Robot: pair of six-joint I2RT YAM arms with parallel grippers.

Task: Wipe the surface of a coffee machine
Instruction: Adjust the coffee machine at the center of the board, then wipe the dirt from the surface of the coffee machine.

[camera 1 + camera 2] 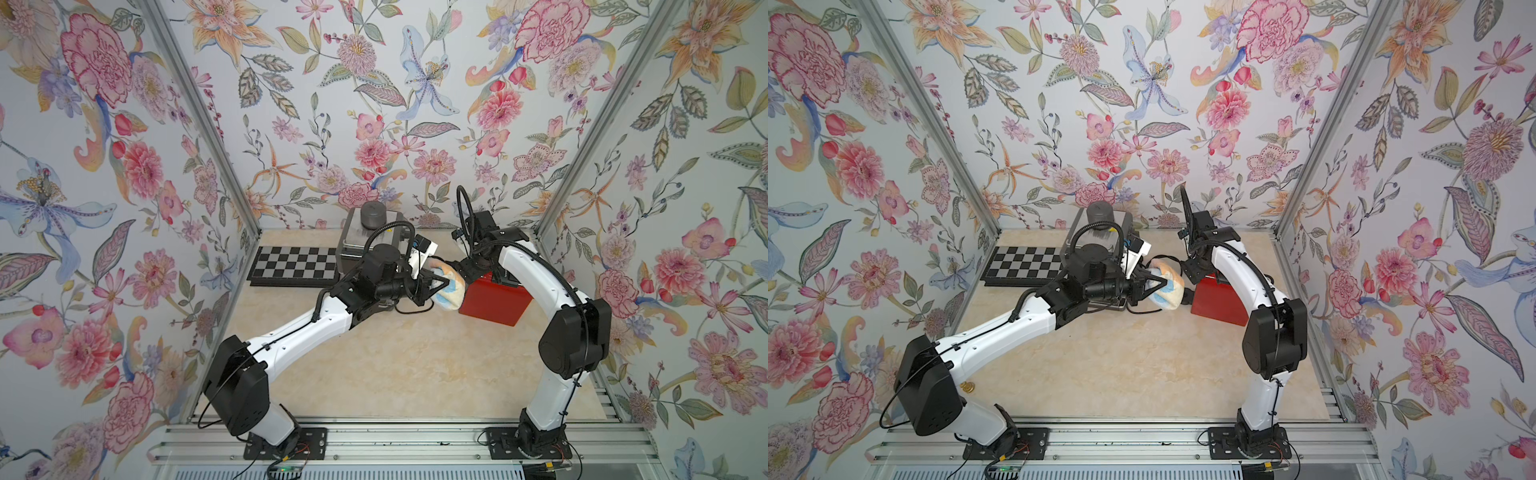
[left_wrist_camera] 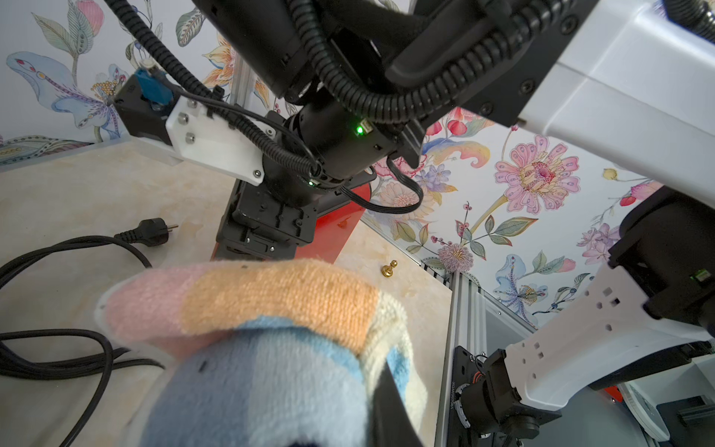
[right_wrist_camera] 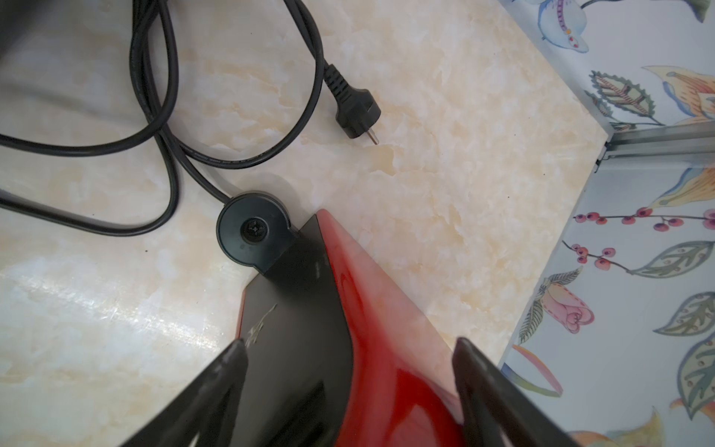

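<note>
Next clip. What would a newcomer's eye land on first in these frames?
The loud floral wallpaper on every wall hits first. Next, toward the back of the table, the left hand clamps a pastel cloth right beside the red machine. The right hand hangs open over that machine's corner.

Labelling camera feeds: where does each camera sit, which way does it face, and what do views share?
Both top views: high in front, looking down on the marble-patterned tabletop; left arm and right arm show full-length.
Left wrist: faces past the left gripper, shut on the pastel striped plush cloth, toward the right arm.
Right wrist: looks down past the open right gripper at the glossy red machine with a black side.
Shared: both wrist views show the black power plug.
</note>
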